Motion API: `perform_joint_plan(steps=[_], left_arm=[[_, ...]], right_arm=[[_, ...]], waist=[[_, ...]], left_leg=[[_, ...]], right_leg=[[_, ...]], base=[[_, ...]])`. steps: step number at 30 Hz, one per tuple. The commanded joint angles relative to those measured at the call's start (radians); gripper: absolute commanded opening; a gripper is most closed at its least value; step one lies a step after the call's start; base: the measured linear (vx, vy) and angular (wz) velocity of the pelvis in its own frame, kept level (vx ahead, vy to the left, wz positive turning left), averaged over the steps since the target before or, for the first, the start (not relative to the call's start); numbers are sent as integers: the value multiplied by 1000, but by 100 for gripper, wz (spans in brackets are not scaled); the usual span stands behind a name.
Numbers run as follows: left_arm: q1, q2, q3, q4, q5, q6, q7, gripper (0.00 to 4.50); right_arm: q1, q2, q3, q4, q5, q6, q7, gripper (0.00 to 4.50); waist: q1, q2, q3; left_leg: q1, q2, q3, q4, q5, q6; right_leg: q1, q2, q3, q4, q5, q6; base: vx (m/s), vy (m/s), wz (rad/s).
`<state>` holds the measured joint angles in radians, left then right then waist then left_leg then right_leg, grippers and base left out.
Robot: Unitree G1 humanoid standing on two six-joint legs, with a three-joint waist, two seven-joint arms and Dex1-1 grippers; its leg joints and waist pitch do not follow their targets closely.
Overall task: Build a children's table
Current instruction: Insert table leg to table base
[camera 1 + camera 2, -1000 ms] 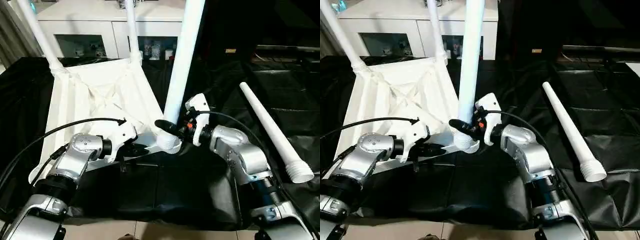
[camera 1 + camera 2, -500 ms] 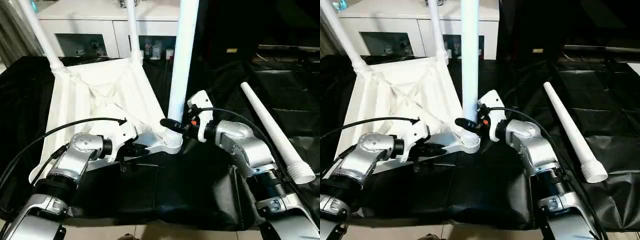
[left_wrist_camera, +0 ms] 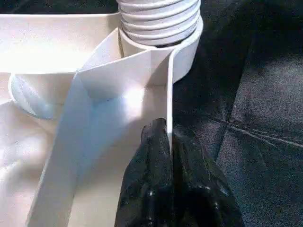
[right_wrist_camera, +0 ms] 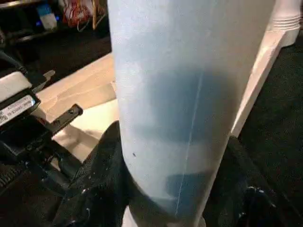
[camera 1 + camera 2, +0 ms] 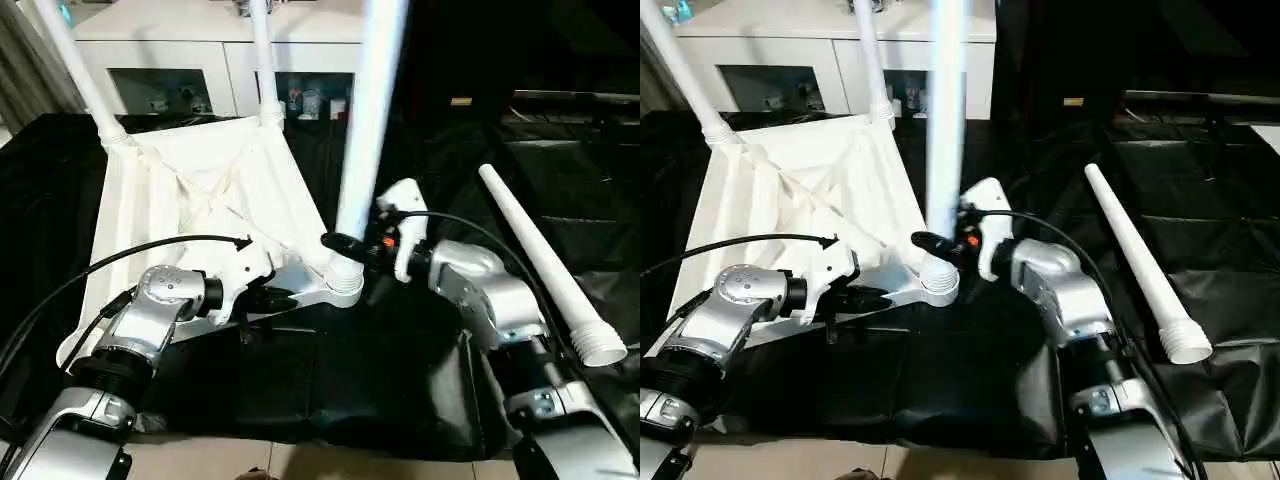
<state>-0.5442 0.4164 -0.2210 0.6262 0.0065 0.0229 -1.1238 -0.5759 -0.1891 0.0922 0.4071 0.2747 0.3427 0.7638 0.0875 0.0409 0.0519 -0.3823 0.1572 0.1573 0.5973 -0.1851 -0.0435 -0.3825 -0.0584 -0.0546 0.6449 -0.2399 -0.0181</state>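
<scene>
The left gripper point(image 3: 168, 142), its two black fingers pressed together, is seen pinching the thin raised rim of the white plastic rectangular table top point(image 5: 190, 200) close to the near corner socket point(image 5: 345, 285). The right gripper point(image 5: 345, 245), its black fingers spread about halfway, is clamped around the lower part of a long white tapered tube leg point(image 5: 368, 110), just above the ribbed end that is seated in that same socket. This held leg rises nearly upright and is cut off by the top edge of the head views.

The table top lies upside down on the black-covered work table point(image 5: 330, 390), its ribbed underside facing up. Two further white tube legs point(image 5: 75, 65) point(image 5: 263, 55) are already standing in the far corner sockets. A fourth white tapered leg point(image 5: 545, 260) is lying loose on the black cover, well apart to the right, with its ribbed end nearest the robot. A white glass-door cabinet point(image 5: 180, 60) is seen behind the table.
</scene>
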Motion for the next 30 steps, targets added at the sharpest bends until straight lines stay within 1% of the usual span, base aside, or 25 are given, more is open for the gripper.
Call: perform_joint_plan(steps=[1, 5, 6, 7, 9, 10, 11, 12, 13, 15, 17, 18, 20, 21, 23, 27, 28, 29, 30], left_arm=[[5, -16, 3, 14, -20, -7, -6, 0], [3, -17, 6, 16, -21, -8, -3, 0], [2, -17, 7, 18, -21, -9, -3, 0], [1, -17, 7, 20, -21, -10, -2, 0], [1, -18, 9, 21, -22, -11, 0, 0], [1, -19, 10, 22, -22, -11, 0, 0], [0, -20, 10, 23, -23, -11, 1, 0], [0, -20, 10, 24, -23, -11, 1, 0], [0, -20, 10, 24, -23, -11, 1, 0], [-1, -21, 10, 27, -23, -12, 1, 0], [-2, -20, 10, 30, -22, -13, 0, 0], [-3, -19, 11, 31, -22, -13, 0, 0], [-3, -18, 11, 29, -22, -12, -2, 0], [-1, -15, 11, 25, -21, -10, -2, 0], [-1, -14, 11, 24, -20, -10, -1, 0], [13, -4, 13, -1, -25, 3, -10, 0], [15, -3, 13, -4, -26, 5, -12, 0], [17, 0, 13, -7, -27, 8, -14, 0], [18, 1, 13, -9, -27, 9, -16, 0]], right_arm=[[40, -9, -5, 42, -28, 9, -45, 182], [73, -7, -4, 21, -48, -12, -77, 182], [83, -5, -3, 16, -55, -20, -87, 182], [95, -2, -5, 10, -59, -31, -101, 182], [122, 5, -6, -6, -67, -52, -124, 182], [135, 12, -11, -16, -65, -55, -135, 182], [148, 19, -14, -28, -66, -59, -146, 182], [154, 21, -12, -34, -69, -63, -151, 182], [162, 23, -9, -42, -73, -68, -157, 182], [187, 27, 11, -74, -92, -88, -172, 182], [204, 34, 28, -100, -101, -94, -183, 182], [215, 38, 45, -119, -111, -96, -190, 182], [221, 37, 62, -129, -124, -105, -197, 182], [225, 38, 75, -136, -135, -108, -203, 182], [226, 39, 81, -140, -140, -109, -207, 182], [234, 37, 108, -158, -154, -94, -198, 182], [234, 36, 111, -160, -155, -90, -195, 182], [232, 31, 120, -163, -158, -79, -191, 182], [231, 29, 126, -166, -156, -67, -184, 182]], waist=[[-1, -11, -45], [-2, -9, -46], [-1, -7, -47], [0, -7, -46], [0, -6, -47], [1, -1, -47], [0, -4, -46], [1, -2, -47], [0, -2, -47], [2, 0, -47], [-1, -1, -47], [0, -3, -45], [1, -4, -45], [1, -3, -43], [1, -2, -41], [0, -3, -39], [-1, -7, -39], [0, -5, -37], [-1, -5, -39]], left_leg=[[14, 77, -20, -81, -187, 35], [15, 78, -22, -84, -194, 31], [15, 78, -22, -84, -200, 28], [16, 79, -21, -85, -206, 25], [15, 79, -23, -86, -209, 22], [16, 79, -24, -86, -211, 20], [14, 79, -23, -87, -217, 19], [15, 79, -23, -89, -220, 17], [16, 79, -24, -89, -227, 15], [16, 80, -24, -89, -227, 12], [14, 78, -24, -91, -221, 14], [14, 78, -24, -92, -227, 15], [14, 77, -24, -92, -231, 14], [14, 77, -24, -93, -236, 15], [14, 78, -25, -95, -244, 13], [13, 79, -26, -99, -251, 11], [14, 79, -25, -98, -251, 12], [14, 79, -26, -100, -247, 15], [14, 79, -25, -99, -241, 17]], right_leg=[[36, -105, 61, -95, -132, -218], [35, -104, 61, -95, -135, -216], [35, -105, 62, -95, -143, -214], [32, -105, 63, -98, -148, -210], [34, -106, 63, -97, -146, -208], [33, -106, 63, -96, -146, -208], [33, -105, 63, -98, -148, -205], [32, -105, 63, -99, -148, -202], [33, -105, 63, -99, -153, -203], [32, -106, 64, -101, -151, -199], [33, -104, 63, -98, -133, -197], [32, -105, 64, -101, -147, -193], [33, -107, 65, -103, -169, -185], [31, -105, 65, -105, -185, -182], [29, -106, 66, -107, -202, -177], [29, -105, 66, -107, -202, -172], [29, -106, 67, -108, -203, -171], [28, -106, 67, -108, -203, -171], [29, -106, 67, -107, -196, -171]], base=[[0, 0, 0], [0, 0, 0], [0, 0, 0], [0, 0, 0], [0, 0, 0], [0, 0, 0], [0, 0, 0], [0, 0, 0], [0, 0, 0], [0, 0, 0], [0, 0, 0], [0, 0, 0], [0, 0, 0], [0, 0, 0], [0, 0, 0], [0, 0, 0], [0, 0, 0], [0, 0, 0], [0, 0, 0]])
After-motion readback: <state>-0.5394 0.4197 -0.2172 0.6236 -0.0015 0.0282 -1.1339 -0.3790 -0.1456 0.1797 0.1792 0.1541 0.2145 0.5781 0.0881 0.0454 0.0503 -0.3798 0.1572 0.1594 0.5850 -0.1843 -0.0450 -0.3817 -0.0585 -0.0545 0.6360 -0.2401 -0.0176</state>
